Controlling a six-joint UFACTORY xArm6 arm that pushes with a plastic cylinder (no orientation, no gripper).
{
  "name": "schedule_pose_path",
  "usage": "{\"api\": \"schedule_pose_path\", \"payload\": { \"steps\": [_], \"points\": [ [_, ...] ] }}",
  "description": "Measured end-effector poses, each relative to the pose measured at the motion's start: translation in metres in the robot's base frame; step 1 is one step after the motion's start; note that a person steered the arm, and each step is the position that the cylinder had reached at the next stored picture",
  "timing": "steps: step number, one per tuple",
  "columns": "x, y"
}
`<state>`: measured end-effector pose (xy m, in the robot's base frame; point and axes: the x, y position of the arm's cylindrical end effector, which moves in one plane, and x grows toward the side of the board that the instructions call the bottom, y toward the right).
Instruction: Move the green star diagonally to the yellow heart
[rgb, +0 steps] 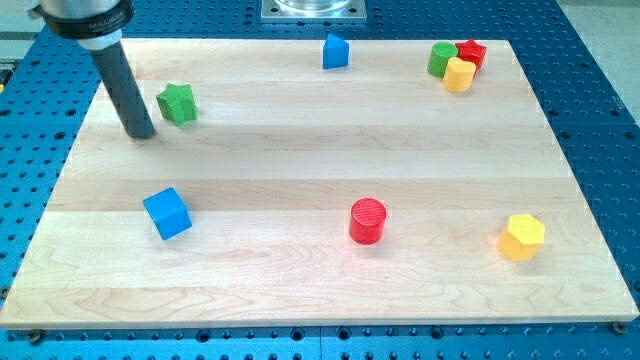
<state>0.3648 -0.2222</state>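
The green star (177, 103) lies near the board's upper left. My tip (141, 133) rests on the board just left of and slightly below the star, a small gap apart from it. The yellow heart (459, 74) sits at the upper right, pressed against a green block (441, 59) and a red block (472, 53). The rod rises from the tip to the view's top left.
A blue block (335, 51) stands at the top middle. A blue cube (167, 213) lies at the lower left, a red cylinder (367, 221) at the lower middle, and a yellow hexagonal block (522, 237) at the lower right. The wooden board (320, 150) sits on a blue perforated table.
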Motion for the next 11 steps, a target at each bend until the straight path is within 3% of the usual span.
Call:
{"api": "schedule_pose_path", "payload": {
  "steps": [1,2,3,4,5,6,7,8,11],
  "points": [
    [-0.033,0.033],
    [-0.043,0.142],
    [-0.019,0.196],
    [0.010,0.188],
    [-0.009,0.264],
    [-0.015,0.211],
    [-0.062,0.306],
    [-0.070,0.334],
    [0.005,0.386]
  ]
}}
